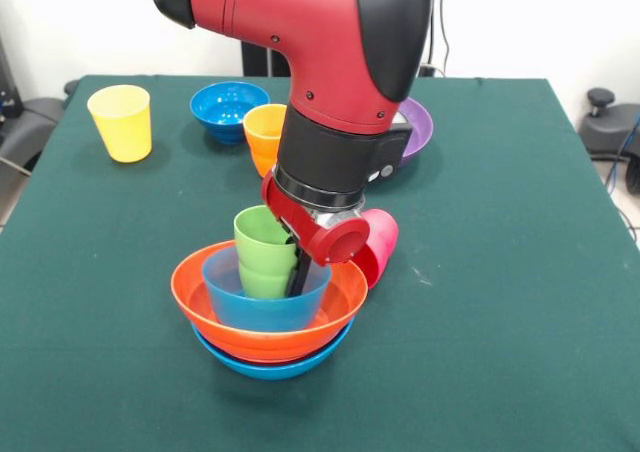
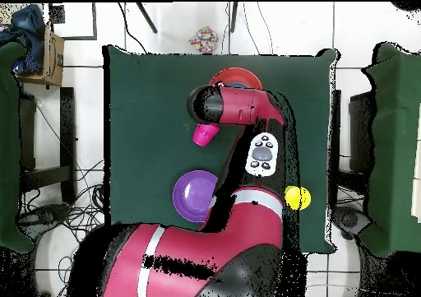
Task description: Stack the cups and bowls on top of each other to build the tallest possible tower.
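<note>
The tower stands at the front middle of the table in the front view. It has a large light-blue bowl [image 1: 268,368] at the base, a large orange bowl [image 1: 220,317] in it, and a smaller light-blue bowl [image 1: 262,308] inside that. A light-green cup [image 1: 260,254] stands upright in the small bowl. My gripper [image 1: 296,277] reaches down into the small bowl against the cup's right side. Its red wrist hides the cup's right rim. A pink cup [image 1: 381,240] lies on its side just right of the tower; it also shows in the overhead view [image 2: 204,134].
Toward the far side stand a yellow cup [image 1: 121,122], a dark-blue bowl [image 1: 226,107], an orange cup [image 1: 263,134] and a purple bowl [image 1: 417,129]. In the overhead view the arm hides part of the tower; the purple bowl [image 2: 194,197] and yellow cup [image 2: 297,198] show.
</note>
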Motion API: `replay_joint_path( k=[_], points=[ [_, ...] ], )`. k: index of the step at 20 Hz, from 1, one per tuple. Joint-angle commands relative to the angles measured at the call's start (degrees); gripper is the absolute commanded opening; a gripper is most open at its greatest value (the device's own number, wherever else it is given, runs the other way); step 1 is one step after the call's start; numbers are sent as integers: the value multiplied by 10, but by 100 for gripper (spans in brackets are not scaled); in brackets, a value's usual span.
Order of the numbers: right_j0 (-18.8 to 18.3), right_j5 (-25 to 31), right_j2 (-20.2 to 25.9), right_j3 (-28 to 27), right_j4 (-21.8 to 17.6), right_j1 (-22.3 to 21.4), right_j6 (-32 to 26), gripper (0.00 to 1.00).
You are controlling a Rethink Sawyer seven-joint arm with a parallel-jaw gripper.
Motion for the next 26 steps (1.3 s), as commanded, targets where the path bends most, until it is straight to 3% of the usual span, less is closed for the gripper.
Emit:
replay_joint_path(
  k=[1,6,7,26],
  points=[
    [-13,61,66,2,-10,29,-56,0],
    [-16,54,73,9,-9,26,-58,0],
    [-17,53,73,10,-9,26,-58,100],
    [-14,72,70,-2,-11,19,-61,100]
  ],
)
